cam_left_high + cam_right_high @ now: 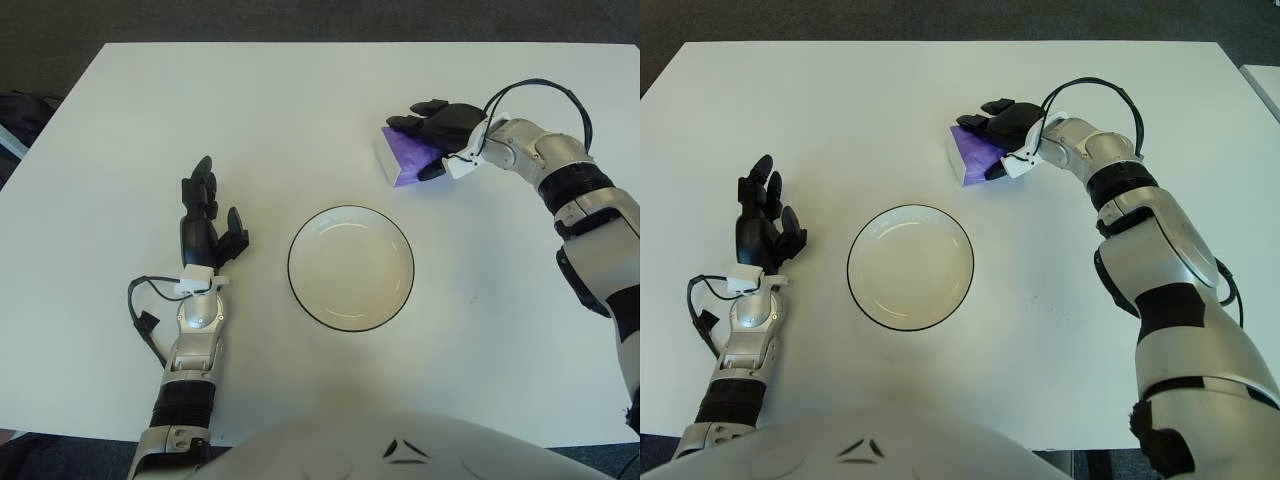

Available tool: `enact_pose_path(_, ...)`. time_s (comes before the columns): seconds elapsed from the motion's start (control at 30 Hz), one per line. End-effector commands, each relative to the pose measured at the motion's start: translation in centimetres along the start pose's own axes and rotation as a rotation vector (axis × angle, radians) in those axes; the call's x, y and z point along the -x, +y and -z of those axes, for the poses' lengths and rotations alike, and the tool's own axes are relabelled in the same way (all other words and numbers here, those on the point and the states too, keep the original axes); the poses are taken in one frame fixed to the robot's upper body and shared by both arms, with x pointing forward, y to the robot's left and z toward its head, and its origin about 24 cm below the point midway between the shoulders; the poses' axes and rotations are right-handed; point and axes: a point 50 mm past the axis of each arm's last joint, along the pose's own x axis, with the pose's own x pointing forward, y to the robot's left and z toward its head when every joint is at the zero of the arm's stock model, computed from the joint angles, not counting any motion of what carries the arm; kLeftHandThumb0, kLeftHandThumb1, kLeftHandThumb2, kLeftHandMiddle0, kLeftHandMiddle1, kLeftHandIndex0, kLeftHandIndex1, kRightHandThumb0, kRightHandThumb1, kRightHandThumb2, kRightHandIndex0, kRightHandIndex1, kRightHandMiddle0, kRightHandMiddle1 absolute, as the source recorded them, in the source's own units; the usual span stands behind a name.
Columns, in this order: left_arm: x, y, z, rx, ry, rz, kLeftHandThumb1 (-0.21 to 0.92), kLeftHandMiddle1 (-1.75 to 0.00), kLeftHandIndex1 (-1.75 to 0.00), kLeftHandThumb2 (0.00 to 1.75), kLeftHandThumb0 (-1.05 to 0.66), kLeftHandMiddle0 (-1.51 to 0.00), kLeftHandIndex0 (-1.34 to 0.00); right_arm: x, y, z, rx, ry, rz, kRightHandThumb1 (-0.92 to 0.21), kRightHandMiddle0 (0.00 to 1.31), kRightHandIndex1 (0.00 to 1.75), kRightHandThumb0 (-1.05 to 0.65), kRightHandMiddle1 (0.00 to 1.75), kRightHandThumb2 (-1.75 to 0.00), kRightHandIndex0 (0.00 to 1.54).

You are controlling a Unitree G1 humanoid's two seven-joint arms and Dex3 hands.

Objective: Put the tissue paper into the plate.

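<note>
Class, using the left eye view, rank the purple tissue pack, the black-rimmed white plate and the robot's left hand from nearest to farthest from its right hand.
1. Purple tissue pack: directly under the right hand, far right of the table.
2. Black-rimmed white plate: table centre, nearer the robot.
3. Left hand: open, left of the plate.

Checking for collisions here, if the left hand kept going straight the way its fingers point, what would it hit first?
Probably nothing. The left hand is open, left of the plate, fingers pointing toward the table's far edge. That stretch shows only bare tabletop; the tissue pack under the right hand lies well off to the right.
</note>
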Motion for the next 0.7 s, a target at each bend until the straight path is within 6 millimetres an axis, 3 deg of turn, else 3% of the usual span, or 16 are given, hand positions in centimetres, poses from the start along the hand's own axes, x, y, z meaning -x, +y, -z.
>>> enact_pose_path(0.0,6.7,0.3,5.4,-0.056,0.328,0.023,0.92,0.0,-0.56,0.79,-0.69,-0.27,0.0,-0.1,1.9,-0.2,0.025,0.002,-0.111,-0.92,0.0,0.0,-1.05,0.0,-0.47,0.0)
enact_pose_path(0.67,7.0,0.5,5.3,-0.055,0.336,0.019,0.92,0.0,-0.56,0.79,-0.69,-0.27,0.0,-0.1,3.0,-0.4,0.012,-0.003,-0.194,-0.92,0.0,0.0,-1.05,0.0,-0.46,0.0)
